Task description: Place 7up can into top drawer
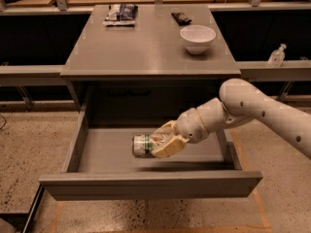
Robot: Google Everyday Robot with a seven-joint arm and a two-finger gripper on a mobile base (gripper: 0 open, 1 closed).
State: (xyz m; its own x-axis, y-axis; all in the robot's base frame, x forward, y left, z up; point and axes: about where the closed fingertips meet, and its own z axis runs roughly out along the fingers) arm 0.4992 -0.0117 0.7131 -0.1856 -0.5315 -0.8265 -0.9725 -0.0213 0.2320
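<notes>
The 7up can (144, 145) lies on its side, green-and-white with a silver end facing left. My gripper (164, 143) is opening around the can's right half and releasing it inside the open top drawer (146, 184), just above or at the grey floor near the drawer's middle. My white arm reaches in from the right over the drawer's right wall. The drawer is pulled far out of the grey cabinet.
On the cabinet top (141, 47) stand a white bowl (197, 38) at back right, a dark snack packet (181, 18) behind it and a printed packet (120, 13) at back left. A clear bottle (276, 56) sits on the right shelf.
</notes>
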